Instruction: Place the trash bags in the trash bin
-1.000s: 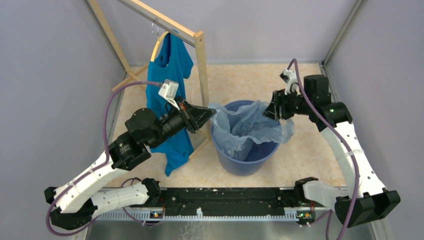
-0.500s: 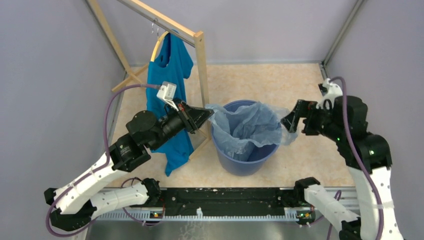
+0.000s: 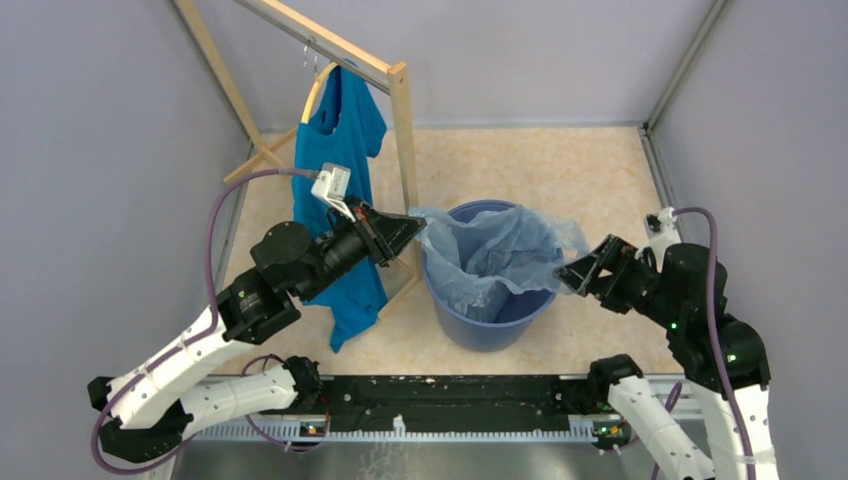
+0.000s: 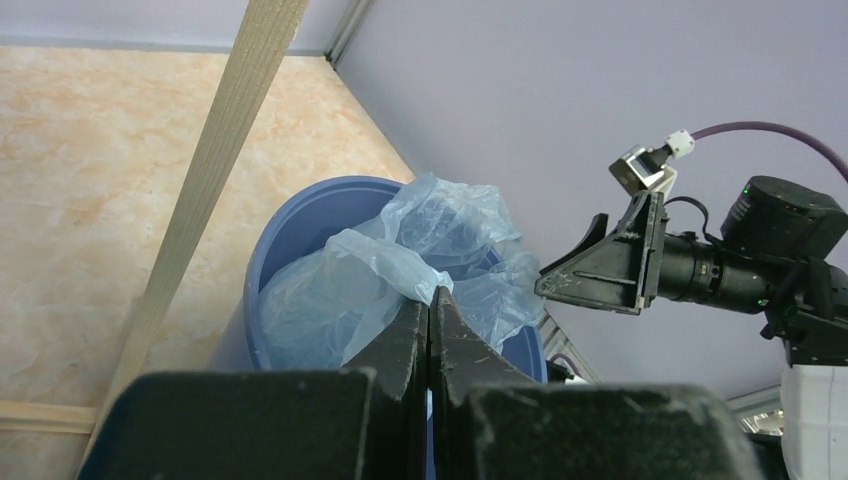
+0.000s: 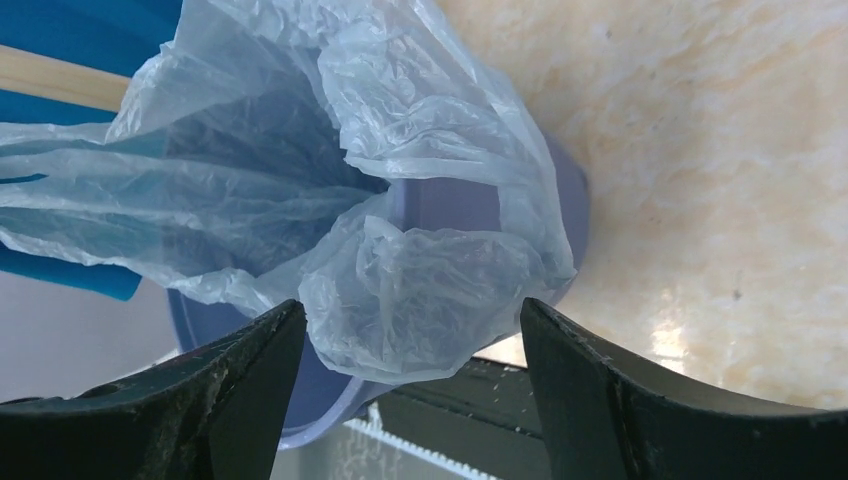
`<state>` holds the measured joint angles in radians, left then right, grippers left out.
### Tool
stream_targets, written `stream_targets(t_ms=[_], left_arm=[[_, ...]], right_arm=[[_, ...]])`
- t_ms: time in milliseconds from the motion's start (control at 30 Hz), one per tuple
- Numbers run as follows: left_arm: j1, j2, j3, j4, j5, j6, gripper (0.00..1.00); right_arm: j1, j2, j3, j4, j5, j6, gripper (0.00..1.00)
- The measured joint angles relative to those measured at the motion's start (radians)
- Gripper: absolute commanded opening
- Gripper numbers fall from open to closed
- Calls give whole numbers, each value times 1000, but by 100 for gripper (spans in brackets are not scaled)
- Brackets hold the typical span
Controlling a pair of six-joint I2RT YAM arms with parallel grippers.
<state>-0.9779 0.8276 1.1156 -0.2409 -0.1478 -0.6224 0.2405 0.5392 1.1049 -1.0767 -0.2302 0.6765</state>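
Observation:
The round blue trash bin (image 3: 487, 327) stands in the middle of the floor. The pale-blue filmy trash bag (image 3: 505, 250) lies inside it and drapes over the rim on the left and right. My left gripper (image 3: 418, 228) is shut on the bag's left edge (image 4: 395, 262) at the bin's left rim. My right gripper (image 3: 568, 278) is open and empty, just right of the bin, with a fold of bag (image 5: 430, 300) hanging over the rim in front of its spread jaws. The bin also shows in the right wrist view (image 5: 455, 205).
A wooden clothes rack (image 3: 402, 130) stands behind and left of the bin, with a teal T-shirt (image 3: 345, 135) on a hanger. Grey walls close the workspace on three sides. A black rail (image 3: 450, 395) runs along the near edge.
My right gripper has let go of the bag's right edge and swung from the bin's far right rim down and toward me. The left gripper has held still.

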Motion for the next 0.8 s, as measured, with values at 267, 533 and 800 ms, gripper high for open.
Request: stream_targets(t_ms=[267, 533, 800], left_arm=[[0, 9, 3, -11, 0, -4, 0], [0, 8, 21, -55, -41, 8, 5], [0, 2, 61, -179, -164, 53, 50]], right_arm=[[0, -59, -66, 43, -30, 60, 52], [0, -73, -74, 83, -30, 14, 11], [0, -9, 36, 106, -73, -160, 0]])
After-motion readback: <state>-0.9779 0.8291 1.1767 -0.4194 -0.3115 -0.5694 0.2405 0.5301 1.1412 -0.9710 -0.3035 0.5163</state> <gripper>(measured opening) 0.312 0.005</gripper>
